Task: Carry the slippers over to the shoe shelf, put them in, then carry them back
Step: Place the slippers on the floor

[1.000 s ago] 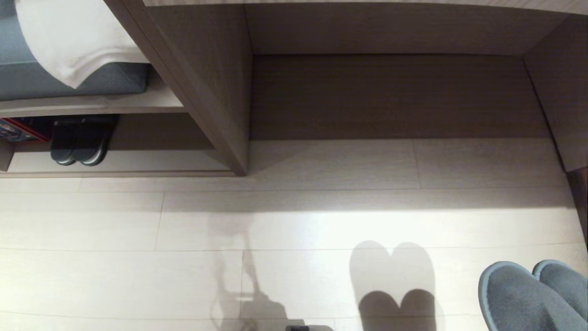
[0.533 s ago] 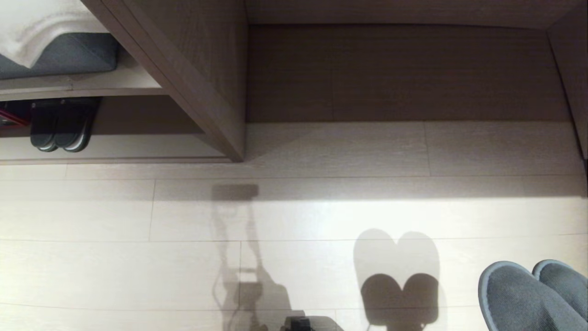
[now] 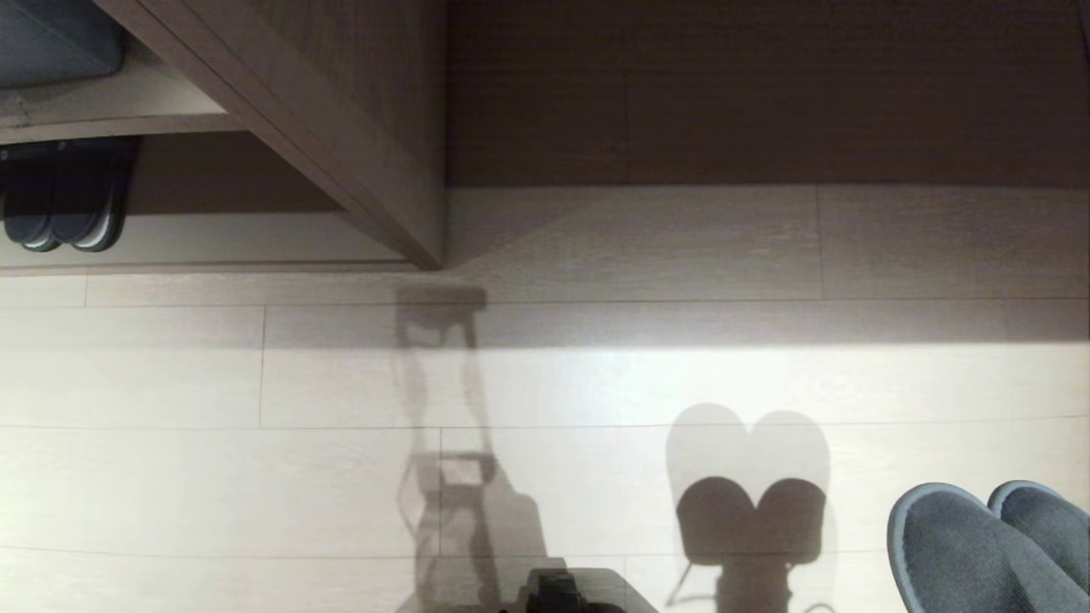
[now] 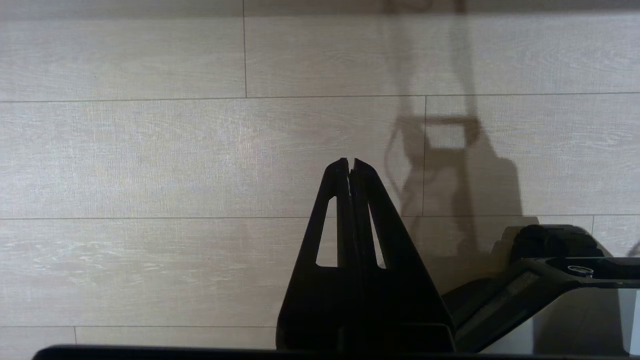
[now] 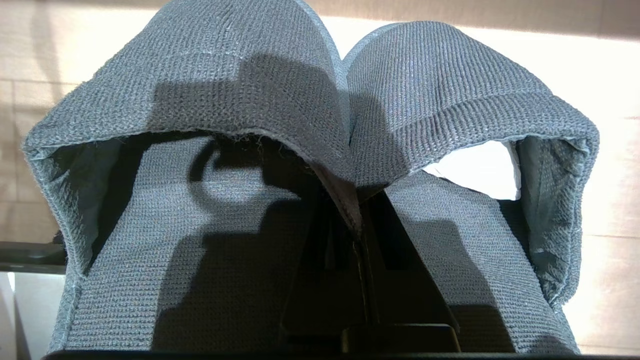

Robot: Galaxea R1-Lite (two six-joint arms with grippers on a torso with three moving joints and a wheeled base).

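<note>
Both slippers (image 5: 320, 100) hide the right end effector (image 5: 357, 220) clenched on them; the left end effector (image 4: 350, 165) is clenched empty.

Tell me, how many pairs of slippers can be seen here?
2. The grey-blue slippers are pinched by the right gripper above the floor, at right. A dark pair stands in the shoe shelf, far left, partly cut off.

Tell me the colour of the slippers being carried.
Uniform grey-blue knit, clearest in the right wrist view: slippers.
</note>
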